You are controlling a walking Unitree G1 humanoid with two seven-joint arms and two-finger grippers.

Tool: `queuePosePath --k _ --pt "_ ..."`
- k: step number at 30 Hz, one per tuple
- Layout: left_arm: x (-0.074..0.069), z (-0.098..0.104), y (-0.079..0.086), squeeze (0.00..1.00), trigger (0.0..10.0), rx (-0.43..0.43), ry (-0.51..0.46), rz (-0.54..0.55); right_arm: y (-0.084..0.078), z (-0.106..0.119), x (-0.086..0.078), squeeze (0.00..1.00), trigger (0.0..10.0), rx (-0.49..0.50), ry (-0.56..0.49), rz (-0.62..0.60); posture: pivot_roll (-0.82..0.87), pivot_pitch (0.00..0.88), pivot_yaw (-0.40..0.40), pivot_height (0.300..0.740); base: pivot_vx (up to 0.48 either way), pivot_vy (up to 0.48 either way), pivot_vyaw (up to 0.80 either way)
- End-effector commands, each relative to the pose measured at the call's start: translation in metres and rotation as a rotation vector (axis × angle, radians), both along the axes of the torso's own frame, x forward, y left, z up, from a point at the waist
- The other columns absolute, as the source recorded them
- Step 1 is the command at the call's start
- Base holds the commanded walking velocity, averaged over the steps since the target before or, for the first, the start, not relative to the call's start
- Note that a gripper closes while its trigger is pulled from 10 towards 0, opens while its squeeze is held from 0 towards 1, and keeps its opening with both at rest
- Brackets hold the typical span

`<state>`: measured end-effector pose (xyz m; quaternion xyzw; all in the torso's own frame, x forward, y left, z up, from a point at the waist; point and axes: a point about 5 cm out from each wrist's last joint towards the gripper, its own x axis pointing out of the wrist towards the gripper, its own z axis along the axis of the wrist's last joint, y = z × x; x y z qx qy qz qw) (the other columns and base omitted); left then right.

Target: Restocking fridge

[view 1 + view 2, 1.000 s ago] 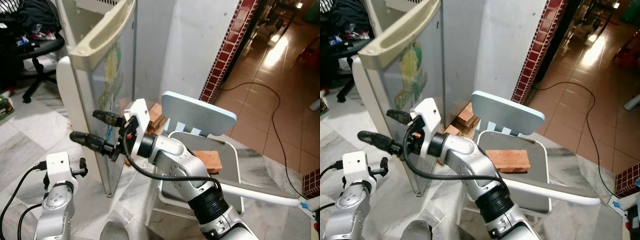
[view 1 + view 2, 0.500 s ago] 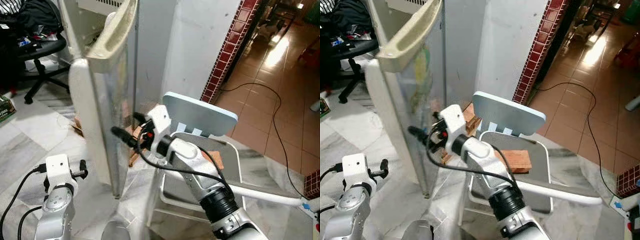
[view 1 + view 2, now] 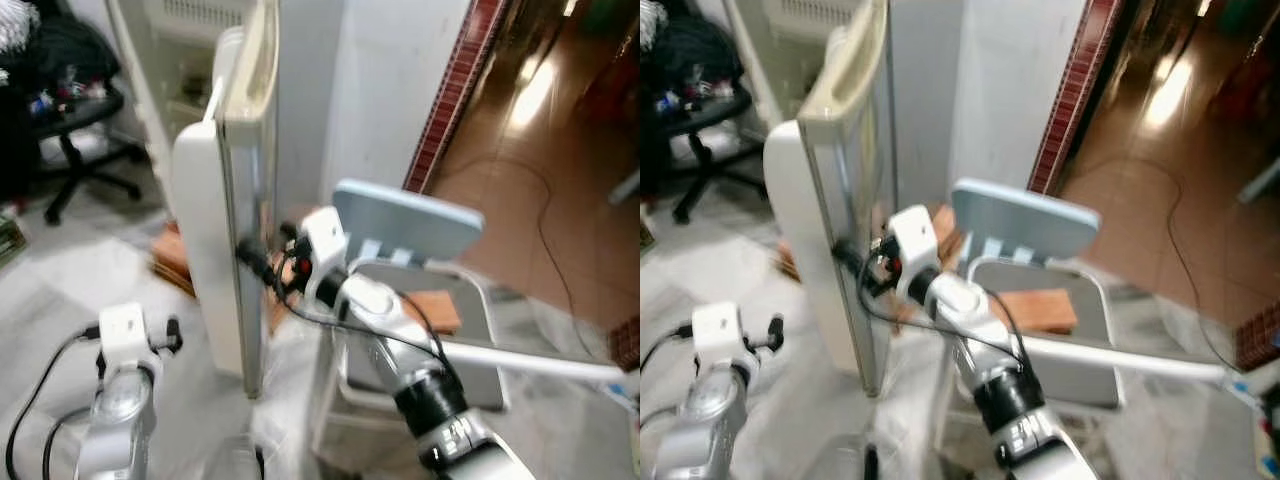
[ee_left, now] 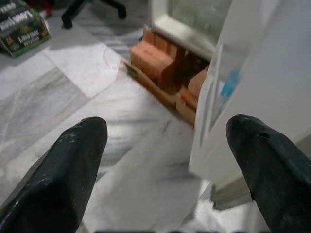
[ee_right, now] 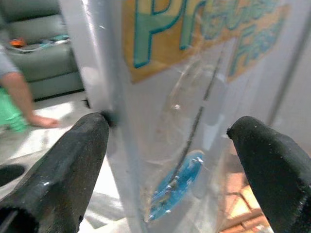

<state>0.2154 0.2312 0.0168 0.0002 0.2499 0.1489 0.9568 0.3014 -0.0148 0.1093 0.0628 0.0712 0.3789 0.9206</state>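
The fridge door (image 3: 232, 215) stands edge-on in front of me now, swung further round than a second ago, when its stickered face was turned toward me. My right hand (image 3: 262, 268) has followed it in and presses against the door's face, fingers spread apart and gripping nothing. My left hand (image 4: 165, 170) hangs low over the marble floor (image 4: 73, 104), fingers apart and empty. Behind my right arm, a brick (image 3: 1035, 308) lies on the grey chair (image 3: 1025, 222).
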Motion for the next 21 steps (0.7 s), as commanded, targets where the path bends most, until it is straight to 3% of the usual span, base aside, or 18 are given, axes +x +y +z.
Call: queuePosePath --k 1,21 --pt "0.004 0.006 0.006 0.00 10.0 0.022 -0.015 0.004 0.006 0.003 0.001 0.00 10.0 -0.008 -0.010 -0.001 0.22 0.015 -0.079 0.740 0.000 0.480 0.00" --pt "0.006 0.006 0.007 0.00 10.0 0.020 -0.006 0.000 0.013 0.004 0.020 0.00 10.0 -0.021 0.046 -0.156 0.22 0.011 -0.073 0.740 0.000 0.480 0.00"
